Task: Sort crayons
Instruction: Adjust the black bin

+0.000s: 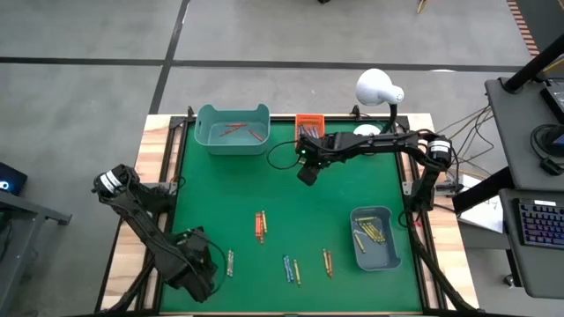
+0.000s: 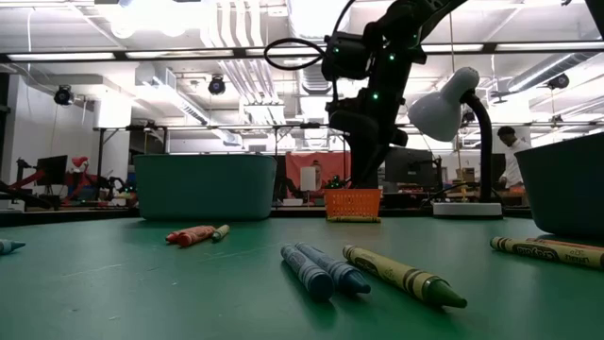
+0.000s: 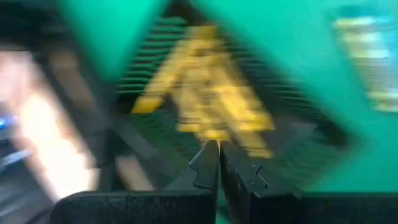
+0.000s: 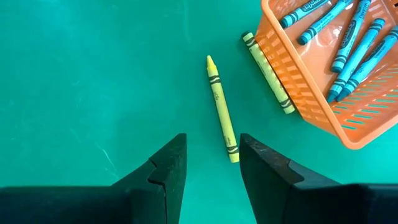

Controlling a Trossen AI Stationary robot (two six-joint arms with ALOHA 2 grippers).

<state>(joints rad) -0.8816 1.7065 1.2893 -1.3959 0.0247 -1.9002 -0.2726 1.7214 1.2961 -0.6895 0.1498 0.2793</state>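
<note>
Loose crayons lie on the green mat: an orange pair (image 1: 261,226), a pale one (image 1: 231,261), two blue ones with a yellow one (image 1: 291,269) and another pair (image 1: 327,261). My right gripper (image 4: 211,146) hangs open above a yellow-green crayon (image 4: 222,118) that lies flat by the orange basket (image 4: 348,124). A green crayon (image 4: 267,71) rests against that basket's wall. Blue crayons (image 4: 348,43) lie inside it. At the near left corner my left gripper (image 3: 219,146) is shut with nothing in it, above a blurred dark ribbed tray holding yellow crayons (image 3: 205,93).
A teal bin (image 1: 233,128) with red crayons stands at the far left. A grey-blue bin (image 1: 374,236) with yellow crayons sits at the near right. A white lamp (image 1: 379,88) stands at the far edge, beside the right arm. The mat's middle is bare green.
</note>
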